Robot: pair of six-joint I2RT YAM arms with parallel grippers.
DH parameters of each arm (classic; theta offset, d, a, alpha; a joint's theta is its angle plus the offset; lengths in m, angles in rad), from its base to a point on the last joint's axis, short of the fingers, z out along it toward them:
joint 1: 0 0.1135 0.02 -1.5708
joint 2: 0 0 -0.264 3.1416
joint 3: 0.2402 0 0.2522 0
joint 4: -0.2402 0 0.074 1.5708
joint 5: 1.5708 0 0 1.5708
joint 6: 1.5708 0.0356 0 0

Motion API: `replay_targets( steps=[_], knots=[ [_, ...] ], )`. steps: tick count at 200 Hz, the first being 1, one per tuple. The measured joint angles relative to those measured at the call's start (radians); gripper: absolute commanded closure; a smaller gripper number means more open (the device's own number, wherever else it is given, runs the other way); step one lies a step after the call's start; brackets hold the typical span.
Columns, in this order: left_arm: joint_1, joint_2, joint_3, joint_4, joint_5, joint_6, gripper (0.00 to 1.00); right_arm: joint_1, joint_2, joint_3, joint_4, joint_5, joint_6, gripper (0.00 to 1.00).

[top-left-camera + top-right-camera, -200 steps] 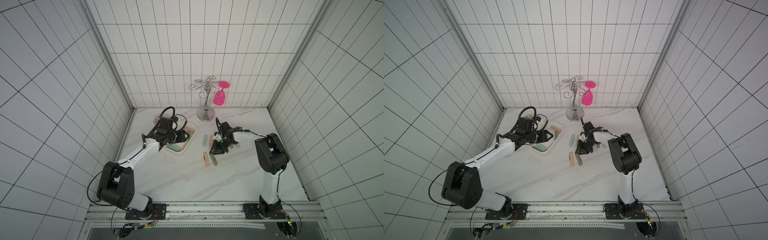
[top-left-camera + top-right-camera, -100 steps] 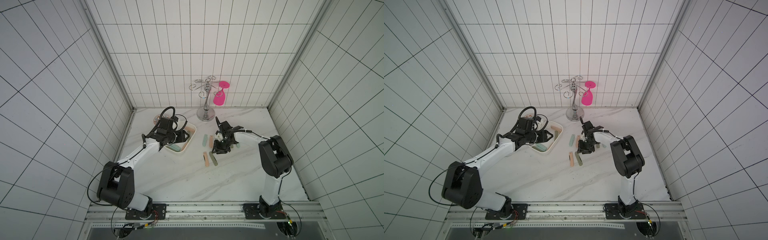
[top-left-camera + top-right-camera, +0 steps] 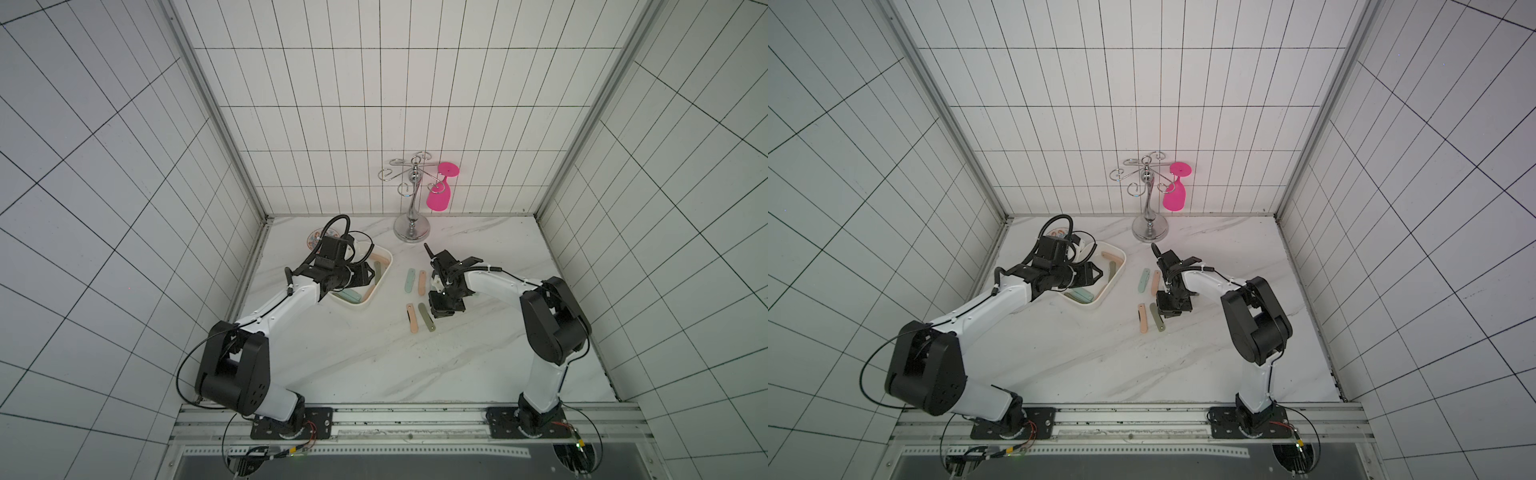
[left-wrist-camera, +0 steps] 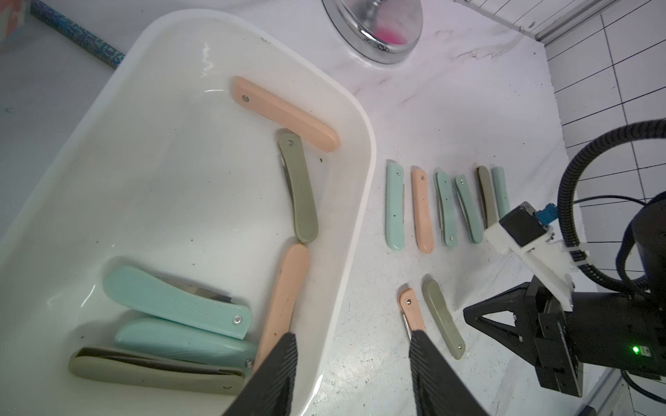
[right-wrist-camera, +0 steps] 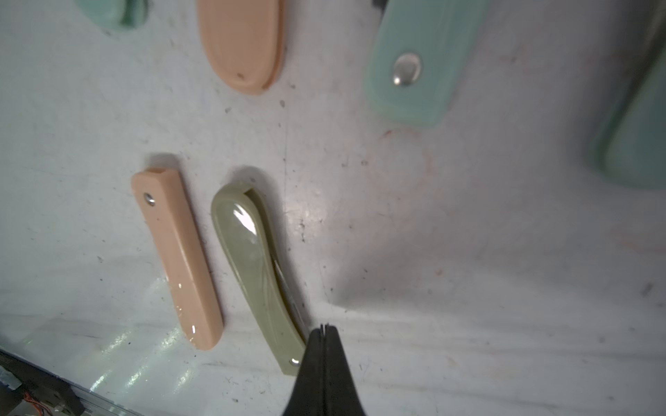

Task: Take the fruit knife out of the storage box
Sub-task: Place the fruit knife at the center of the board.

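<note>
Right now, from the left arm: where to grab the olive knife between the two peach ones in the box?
Mid-handle, pinched across its width, from straight above. The olive knife lies flat in the box; long sides look free, ends crowd the peach knives.

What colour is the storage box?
White; the storage box shows best in the left wrist view.

White tiled walls (image 3: 353, 104) with dark grout enclose three sides; metal strips (image 3: 214, 108) line the corners. Below lies a white marble tabletop (image 3: 374, 365); light is even.
</note>
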Motion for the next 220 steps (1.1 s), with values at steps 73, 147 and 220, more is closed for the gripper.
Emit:
replay_targets(
  steps=[73,147,220],
  knots=[
    [0.0,0.021,0.0,-0.027,-0.031,0.007,0.46,0.032,0.018,-0.006,-0.002,0.002,0.001,1.0],
    [0.0,0.041,0.004,-0.029,-0.045,0.02,0.46,0.039,0.019,-0.004,-0.01,0.006,0.0,0.98],
    [0.0,0.139,0.059,-0.045,-0.134,0.073,0.42,0.031,-0.026,0.11,-0.096,0.035,-0.028,0.53]
  ],
)
